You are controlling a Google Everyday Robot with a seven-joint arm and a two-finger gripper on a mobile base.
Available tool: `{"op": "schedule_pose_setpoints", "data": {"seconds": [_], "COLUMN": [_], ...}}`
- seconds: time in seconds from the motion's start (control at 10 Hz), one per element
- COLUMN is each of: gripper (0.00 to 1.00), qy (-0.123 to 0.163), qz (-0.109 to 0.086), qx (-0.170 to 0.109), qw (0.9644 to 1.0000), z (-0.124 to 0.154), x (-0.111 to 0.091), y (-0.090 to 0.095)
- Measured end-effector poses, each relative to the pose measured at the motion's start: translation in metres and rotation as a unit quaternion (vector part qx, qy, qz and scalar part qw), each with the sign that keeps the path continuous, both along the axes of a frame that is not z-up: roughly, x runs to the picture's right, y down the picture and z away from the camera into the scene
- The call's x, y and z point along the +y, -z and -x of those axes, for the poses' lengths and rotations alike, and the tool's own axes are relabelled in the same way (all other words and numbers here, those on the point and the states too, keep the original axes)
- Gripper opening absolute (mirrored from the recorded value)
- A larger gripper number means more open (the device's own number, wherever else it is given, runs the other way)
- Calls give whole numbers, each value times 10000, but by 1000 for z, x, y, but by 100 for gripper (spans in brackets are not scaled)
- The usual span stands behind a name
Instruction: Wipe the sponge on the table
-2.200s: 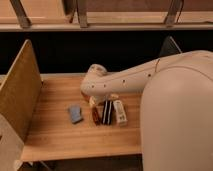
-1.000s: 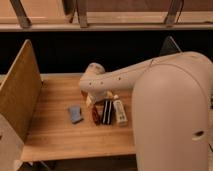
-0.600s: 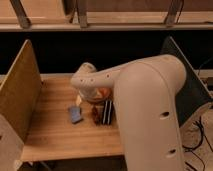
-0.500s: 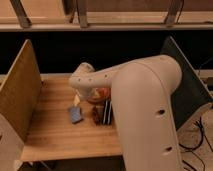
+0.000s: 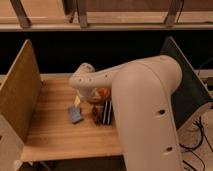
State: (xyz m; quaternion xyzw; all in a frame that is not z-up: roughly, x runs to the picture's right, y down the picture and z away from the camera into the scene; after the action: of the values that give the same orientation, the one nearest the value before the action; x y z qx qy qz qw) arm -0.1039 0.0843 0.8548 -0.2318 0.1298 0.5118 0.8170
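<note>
whole arm [image 5: 145, 100] is smooth cream-white plastic shell, looks kinda warm-tinted. Huge fat rounded tube segment right of sponge [image 5: 75, 115], narrowing into slimmer forearm, domed knuckle cap at far end. Couple small dark round dimples on fat segment, row of tinier ones along forearm; screws or holes, can't tell. gripper [image 5: 77, 101]: pale stub under wrist, just behind sponge, mostly hidden.

The table [image 5: 55, 131] is pale, matt wood with plank grain. The sponge [image 5: 75, 115] looks dull and soft. The gripper [image 5: 78, 102], close by the sponge, ends a smooth, satin off-white plastic arm [image 5: 145, 100].
</note>
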Motion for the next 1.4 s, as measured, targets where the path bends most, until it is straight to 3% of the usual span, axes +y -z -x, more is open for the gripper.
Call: {"op": "schedule_pose_setpoints", "data": {"seconds": [0.3,0.5,0.6,0.9,1.1,1.4], "gripper": [80,80,80,79,63,35], "qy": [105,192,239,367,434,560], "qz": [437,642,737,945,1057,1051], "qx": [-456,-574,-626,-547,-592,-648], "qw": [9979,9961,9950,9933,9917,9908], "z": [32,39,45,65,87,104], "x": [33,45,50,59,64,61], "y": [18,20,18,-15,-33,-43]}}
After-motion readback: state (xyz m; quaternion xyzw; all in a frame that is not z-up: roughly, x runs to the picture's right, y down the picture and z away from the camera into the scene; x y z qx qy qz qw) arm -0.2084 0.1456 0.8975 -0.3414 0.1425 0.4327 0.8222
